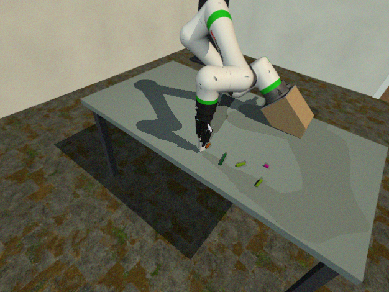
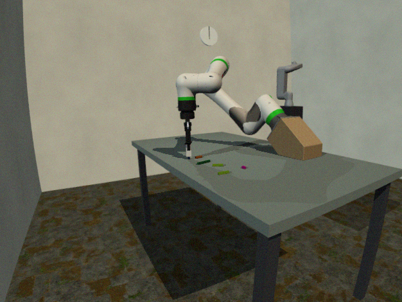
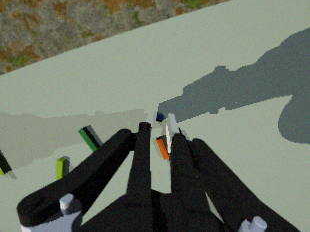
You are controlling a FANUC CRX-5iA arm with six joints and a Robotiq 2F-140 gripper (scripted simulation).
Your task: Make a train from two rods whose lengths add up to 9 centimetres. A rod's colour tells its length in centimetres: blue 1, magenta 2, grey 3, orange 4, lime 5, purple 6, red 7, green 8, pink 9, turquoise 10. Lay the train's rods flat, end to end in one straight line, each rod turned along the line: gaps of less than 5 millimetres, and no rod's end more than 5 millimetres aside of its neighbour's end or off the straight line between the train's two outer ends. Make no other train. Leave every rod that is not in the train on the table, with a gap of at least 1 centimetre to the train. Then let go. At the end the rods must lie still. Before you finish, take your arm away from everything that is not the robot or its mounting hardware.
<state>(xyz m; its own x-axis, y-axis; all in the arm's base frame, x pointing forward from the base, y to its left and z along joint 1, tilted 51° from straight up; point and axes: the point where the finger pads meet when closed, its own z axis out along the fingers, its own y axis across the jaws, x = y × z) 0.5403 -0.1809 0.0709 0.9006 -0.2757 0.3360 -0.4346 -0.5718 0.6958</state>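
the gripper [image 3: 159, 120] is down at the table [image 1: 132, 94] near its front edge, fingers narrowed around the blue rod [image 3: 160, 117], not visibly clamping it. the orange rod [image 3: 162, 147] lies just beside. further along lie a green rod [image 1: 222, 158], two lime rods [image 1: 240, 163] and a magenta rod [image 1: 266, 165].

Matt grey table [image 1: 132, 94], glossy white arm casing [image 1: 224, 76], matt cardboard-brown base block [image 1: 290, 111].

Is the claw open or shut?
Open a little, holding nothing. In the wrist view the claw has a gap between its tips, and the small blue rod shows in it.
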